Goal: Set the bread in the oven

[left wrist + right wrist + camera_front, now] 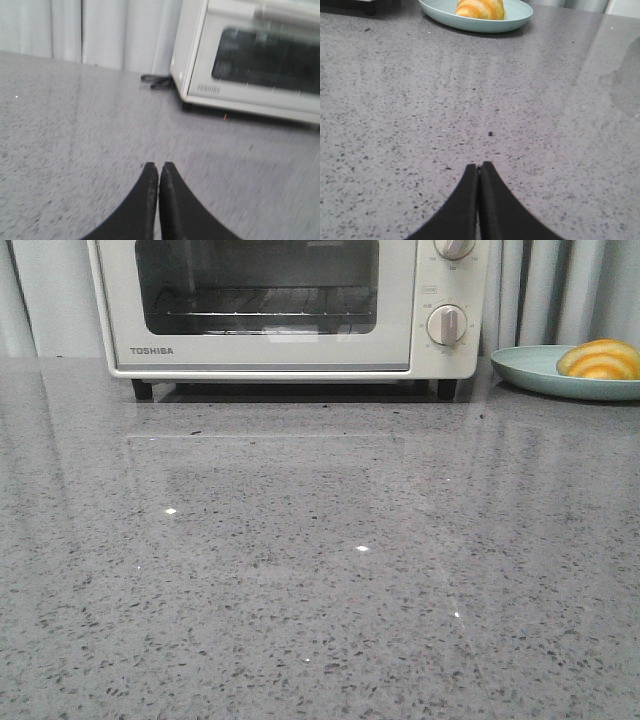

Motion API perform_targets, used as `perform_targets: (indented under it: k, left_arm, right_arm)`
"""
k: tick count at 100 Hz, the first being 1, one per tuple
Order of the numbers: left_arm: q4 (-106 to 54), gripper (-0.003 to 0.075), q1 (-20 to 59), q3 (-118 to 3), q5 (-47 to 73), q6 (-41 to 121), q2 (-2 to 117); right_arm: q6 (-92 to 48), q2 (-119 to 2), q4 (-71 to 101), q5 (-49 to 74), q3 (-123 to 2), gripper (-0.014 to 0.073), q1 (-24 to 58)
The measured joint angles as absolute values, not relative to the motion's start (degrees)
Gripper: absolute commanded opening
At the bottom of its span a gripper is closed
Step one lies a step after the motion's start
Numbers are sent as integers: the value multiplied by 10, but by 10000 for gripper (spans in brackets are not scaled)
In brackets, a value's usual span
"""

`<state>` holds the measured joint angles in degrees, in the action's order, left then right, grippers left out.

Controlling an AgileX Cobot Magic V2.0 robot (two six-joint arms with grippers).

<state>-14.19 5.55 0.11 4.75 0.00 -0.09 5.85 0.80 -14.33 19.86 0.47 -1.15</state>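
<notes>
both grippers, left and right, closed, empty; "toshiba" oven shut; bread on plate

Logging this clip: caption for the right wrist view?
Shut right gripper over the grey countertop, bread on a plate ahead.

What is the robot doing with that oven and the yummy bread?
Nothing is being handled yet. The bread sits on a pale green plate on the grey counter, to the right of the oven. The oven door is closed. The left gripper and the right gripper are both shut and empty, low over bare counter. The right one faces the plate, the left one faces the oven. The bread still has to go inside.
</notes>
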Motion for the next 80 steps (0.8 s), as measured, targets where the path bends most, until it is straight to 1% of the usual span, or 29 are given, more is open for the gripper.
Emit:
perform_targets:
  k: [10, 23, 28, 45, 55, 62, 80]
  left_arm:
    - [-227, -21, 55, 1, 0, 0, -1]
    - [-298, -21, 55, 1, -31, 0, -1]
    - [-316, -21, 55, 1, -36, 0, -1]
    - [-365, -21, 55, 1, -55, 0, -1]
    - [-374, -21, 55, 1, -60, 0, -1]
    - [-377, -21, 55, 1, -65, 0, -1]
    - [-394, -22, 55, 1, -72, 0, -1]
  right_arm:
    - [58, 8, -164, 199, 5, -48, -11]
    - [58, 8, -205, 177, 6, -48, -11]
    - [58, 8, -214, 146, 6, -48, -11]
    - [58, 8, -212, -17, 6, -48, -11]
    - [61, 8, -165, -88, 6, -48, -11]
    - [62, 8, -123, -114, 6, -48, -11]
    - [64, 8, 67, -84, 6, -48, -11]
